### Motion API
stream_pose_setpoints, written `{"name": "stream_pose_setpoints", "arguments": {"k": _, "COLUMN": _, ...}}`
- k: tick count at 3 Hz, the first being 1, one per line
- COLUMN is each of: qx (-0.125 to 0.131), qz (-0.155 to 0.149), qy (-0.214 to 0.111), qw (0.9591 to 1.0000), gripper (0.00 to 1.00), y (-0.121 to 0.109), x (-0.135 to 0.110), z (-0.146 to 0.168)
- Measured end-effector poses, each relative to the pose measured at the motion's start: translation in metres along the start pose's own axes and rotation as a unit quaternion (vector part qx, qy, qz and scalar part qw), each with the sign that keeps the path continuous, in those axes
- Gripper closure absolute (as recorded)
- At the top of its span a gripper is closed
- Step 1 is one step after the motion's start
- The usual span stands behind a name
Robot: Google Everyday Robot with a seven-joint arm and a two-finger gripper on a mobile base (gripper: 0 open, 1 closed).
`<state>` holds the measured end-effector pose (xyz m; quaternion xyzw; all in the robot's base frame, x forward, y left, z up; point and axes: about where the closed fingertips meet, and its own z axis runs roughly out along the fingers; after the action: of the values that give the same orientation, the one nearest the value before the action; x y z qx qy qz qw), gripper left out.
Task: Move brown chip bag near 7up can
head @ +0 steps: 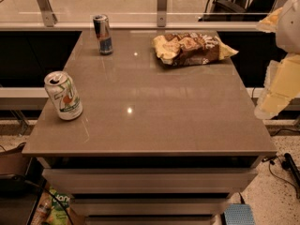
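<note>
My gripper [277,86] hangs off the worktop's [154,125] right edge; whether it's open I cannot tell. The brown chip bag [192,48] lies back-right, well apart from the 7up can [63,96]; I'd descend onto its crinkled middle.

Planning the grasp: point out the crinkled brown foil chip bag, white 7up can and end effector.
Crinkled brown foil chip bag [196,48], camera view, dark middle.
White aluminium 7up can [65,99], camera view, side wall.
End effector [279,86], camera view, pale body, right edge.

no legible txt, brands or nos.
</note>
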<state>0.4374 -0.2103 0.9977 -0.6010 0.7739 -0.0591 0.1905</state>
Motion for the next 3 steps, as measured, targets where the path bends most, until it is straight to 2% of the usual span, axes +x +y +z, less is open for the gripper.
{"name": "stream_pose_setpoints", "arguments": {"k": 1, "qx": 0.008, "qz": -0.001, "qy": -0.004, "qw": 1.0000, "gripper": 0.00, "y": -0.009, "x": -0.001, "z": -0.002}}
{"name": "stream_pose_setpoints", "arguments": {"k": 3, "qx": 0.050, "qz": -0.007, "qy": -0.004, "qw": 0.9987, "gripper": 0.00, "y": -0.041, "x": -0.008, "z": 0.004}}
